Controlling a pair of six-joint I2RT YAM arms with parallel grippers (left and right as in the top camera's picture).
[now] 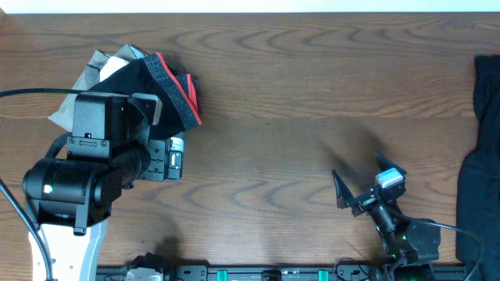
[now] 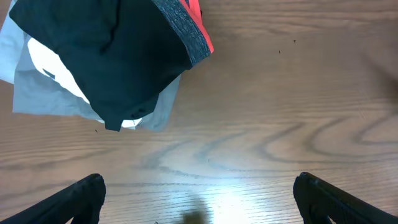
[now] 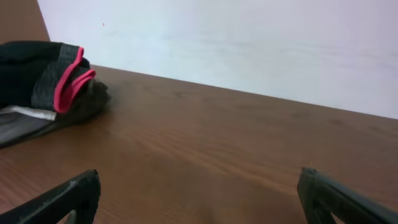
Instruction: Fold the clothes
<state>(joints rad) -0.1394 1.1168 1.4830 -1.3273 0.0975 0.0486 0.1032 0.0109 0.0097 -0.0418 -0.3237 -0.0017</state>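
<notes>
The pile of clothes (image 1: 133, 74) lies at the far left of the table (image 1: 297, 94), near its back edge. Expect it to handle as light, limp fabric: it will sag and unfold if lifted by one corner, and the smooth knit may slide on the wood. The firmest place to grasp is probably the waistband (image 1: 176, 90), where the cloth is doubled and thicker; pinch through several layers there rather than the loose edges.

On top are black leggings (image 2: 106, 56). Their waistband is heathered grey with a coral-red edge. White and pale grey pieces show from underneath on the left and lower sides.

The left gripper (image 2: 199, 180) hovers just beside the pile with its jaws spread wide, holding nothing.

Further right, the right gripper (image 3: 198, 177) stands low over bare wood, well apart from the pile. Its jaws are likewise fully released and empty.

At the far right edge lies a dark garment (image 1: 480, 156), spread loosely and partly out of view. It appears not yet folded.
</notes>
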